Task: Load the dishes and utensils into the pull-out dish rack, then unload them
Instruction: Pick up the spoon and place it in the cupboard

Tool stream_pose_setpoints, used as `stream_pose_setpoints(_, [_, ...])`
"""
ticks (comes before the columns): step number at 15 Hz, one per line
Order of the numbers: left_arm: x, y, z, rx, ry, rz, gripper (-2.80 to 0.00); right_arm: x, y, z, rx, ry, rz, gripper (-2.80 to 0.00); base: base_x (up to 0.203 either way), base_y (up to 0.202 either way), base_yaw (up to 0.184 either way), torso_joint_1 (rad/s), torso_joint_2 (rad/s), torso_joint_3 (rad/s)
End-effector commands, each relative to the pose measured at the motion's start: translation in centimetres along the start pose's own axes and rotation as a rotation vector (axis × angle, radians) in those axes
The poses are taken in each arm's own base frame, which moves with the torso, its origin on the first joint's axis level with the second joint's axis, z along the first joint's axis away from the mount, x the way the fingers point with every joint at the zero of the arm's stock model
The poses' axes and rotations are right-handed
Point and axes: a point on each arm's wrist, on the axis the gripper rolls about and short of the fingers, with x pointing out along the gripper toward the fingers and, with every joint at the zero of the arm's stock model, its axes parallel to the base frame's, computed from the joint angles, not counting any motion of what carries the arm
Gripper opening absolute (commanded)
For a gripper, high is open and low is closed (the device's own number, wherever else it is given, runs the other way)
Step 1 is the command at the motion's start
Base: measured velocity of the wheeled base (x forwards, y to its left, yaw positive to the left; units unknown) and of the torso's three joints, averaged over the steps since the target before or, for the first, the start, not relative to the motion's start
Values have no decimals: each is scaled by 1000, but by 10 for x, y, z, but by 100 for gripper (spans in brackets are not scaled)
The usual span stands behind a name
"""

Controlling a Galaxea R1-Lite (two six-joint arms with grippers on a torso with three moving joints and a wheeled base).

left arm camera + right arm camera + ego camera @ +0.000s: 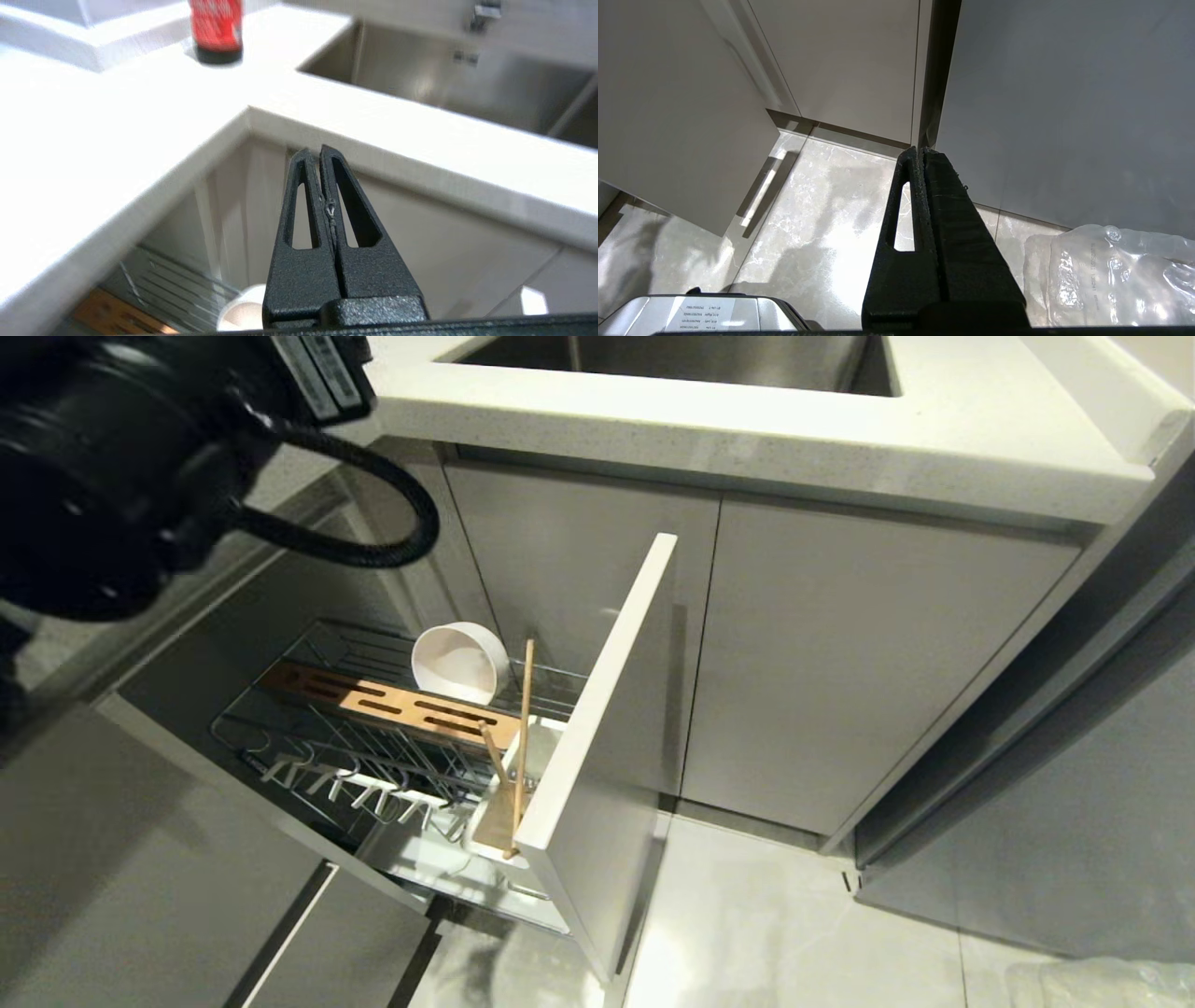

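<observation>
The pull-out dish rack [243,733] stands drawn out below the counter, its pale grey front panel [607,737] towards me. A cream-white bowl [459,663] leans on its side behind the slotted wooden strip [392,705]. Pale wooden chopsticks [525,719] stand upright in the white utensil cup [495,821]. My left arm [112,476] fills the upper left of the head view. The left gripper [320,150] is shut and empty, raised above the rack and pointing at the counter's edge; the bowl [243,305] shows below it. My right gripper [920,150] hangs shut and empty over the floor.
A white counter [747,429] with a steel sink [467,84] overhangs the rack. On the counter stands a red bottle [217,30]. Grey cabinet doors [840,663] stand to the right of the rack. A clear plastic bag [1111,275] lies on the tiled floor.
</observation>
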Motion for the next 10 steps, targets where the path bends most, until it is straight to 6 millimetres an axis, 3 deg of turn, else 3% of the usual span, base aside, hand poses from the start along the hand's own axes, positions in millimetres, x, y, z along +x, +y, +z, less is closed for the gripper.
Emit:
stream_pose_setpoints(1, [-3,11,31,-33,-26,23,-280,0,0,0,-1,0,1,-280,0,0,0,0,0,0])
stream_pose_setpoints(7, [2,62,84,86,36,198,-280,0,0,0,-1,0,1,-280,0,0,0,0,0,0])
stream_pose_setpoints(10, [3,91,95,155,59,322,-280,0,0,0,-1,0,1,-280,0,0,0,0,0,0])
